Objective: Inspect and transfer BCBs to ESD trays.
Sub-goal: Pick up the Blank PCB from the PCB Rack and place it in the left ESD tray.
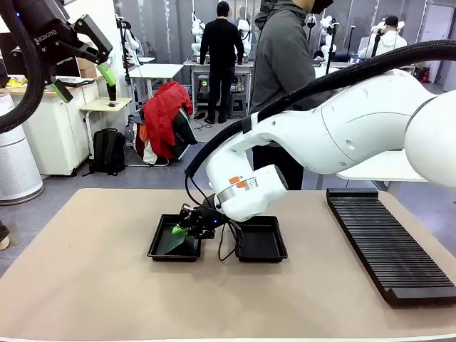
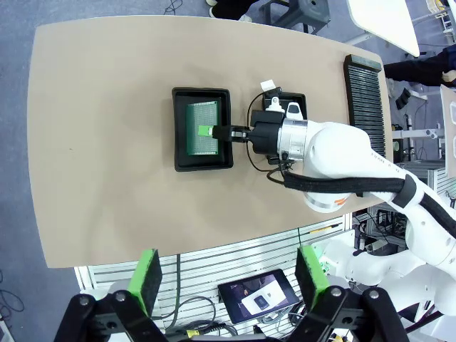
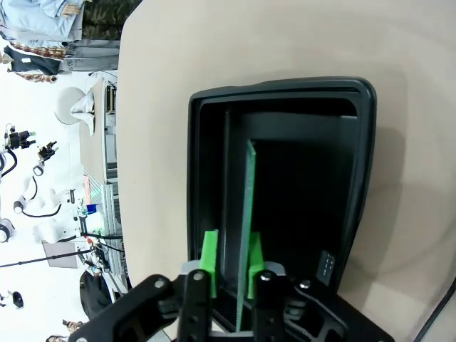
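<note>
Two black ESD trays sit side by side mid-table, the left tray point(image 1: 158, 251) and the right tray point(image 1: 265, 244). A green BCB point(image 1: 173, 241) leans tilted inside the left tray. My right gripper point(image 1: 184, 229) reaches into that tray at the board's right end. In the right wrist view the BCB point(image 3: 249, 199) stands edge-on between the green pads, against one pad with a gap to the other, so the right gripper point(image 3: 231, 256) is open. From the left wrist view the BCB point(image 2: 201, 128) lies in its tray point(image 2: 178, 132). My left gripper point(image 1: 84, 71) hangs open high at the left, holding nothing.
A long black ribbed rack point(image 1: 385, 242) lies along the table's right side. A person in a grey hooded top point(image 1: 281, 64) stands at the far edge behind the trays. The right arm's cable point(image 1: 228, 246) hangs between the two trays.
</note>
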`<state>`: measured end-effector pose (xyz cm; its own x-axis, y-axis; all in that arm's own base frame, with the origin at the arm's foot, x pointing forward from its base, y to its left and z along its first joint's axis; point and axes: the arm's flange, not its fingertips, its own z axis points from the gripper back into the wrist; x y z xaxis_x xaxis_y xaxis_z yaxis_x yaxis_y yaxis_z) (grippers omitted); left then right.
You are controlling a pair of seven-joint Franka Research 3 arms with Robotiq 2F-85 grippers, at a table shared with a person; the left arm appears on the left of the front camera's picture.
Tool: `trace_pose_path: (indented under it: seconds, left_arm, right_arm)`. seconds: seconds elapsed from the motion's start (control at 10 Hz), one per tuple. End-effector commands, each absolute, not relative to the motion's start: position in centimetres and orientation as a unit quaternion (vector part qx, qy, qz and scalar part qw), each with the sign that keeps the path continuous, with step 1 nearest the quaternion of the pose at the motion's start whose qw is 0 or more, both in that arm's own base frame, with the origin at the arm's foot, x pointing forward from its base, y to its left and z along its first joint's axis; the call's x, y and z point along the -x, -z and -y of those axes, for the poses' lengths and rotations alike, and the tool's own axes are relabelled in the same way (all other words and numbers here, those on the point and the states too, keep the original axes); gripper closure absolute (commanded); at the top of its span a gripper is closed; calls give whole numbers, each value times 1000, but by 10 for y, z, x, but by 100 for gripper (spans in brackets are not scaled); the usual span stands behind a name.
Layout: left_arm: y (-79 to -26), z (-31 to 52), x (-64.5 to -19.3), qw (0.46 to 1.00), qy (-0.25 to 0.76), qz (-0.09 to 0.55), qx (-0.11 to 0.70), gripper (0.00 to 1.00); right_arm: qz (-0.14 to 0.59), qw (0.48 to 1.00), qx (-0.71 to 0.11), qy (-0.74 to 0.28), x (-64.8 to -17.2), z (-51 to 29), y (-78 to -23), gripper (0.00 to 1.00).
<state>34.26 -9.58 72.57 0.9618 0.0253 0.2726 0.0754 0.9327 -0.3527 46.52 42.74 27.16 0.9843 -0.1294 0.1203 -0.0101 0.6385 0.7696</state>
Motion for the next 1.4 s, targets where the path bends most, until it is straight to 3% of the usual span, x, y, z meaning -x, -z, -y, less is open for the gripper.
trace_pose_path:
  seconds: [0.0, 0.6, 1.3]
  left_arm:
    - [-724, 95, -342, 973, 12, 136, 184, 0]
    - [-724, 95, -342, 973, 12, 136, 184, 0]
    - [-724, 95, -342, 973, 12, 136, 184, 0]
  right_arm:
    - [78, 917, -388, 37, -469, -435, -299, 59]
    - [68, 966, -251, -3, -480, -457, -349, 1]
    - [53, 987, -151, -12, -478, -460, -391, 0]
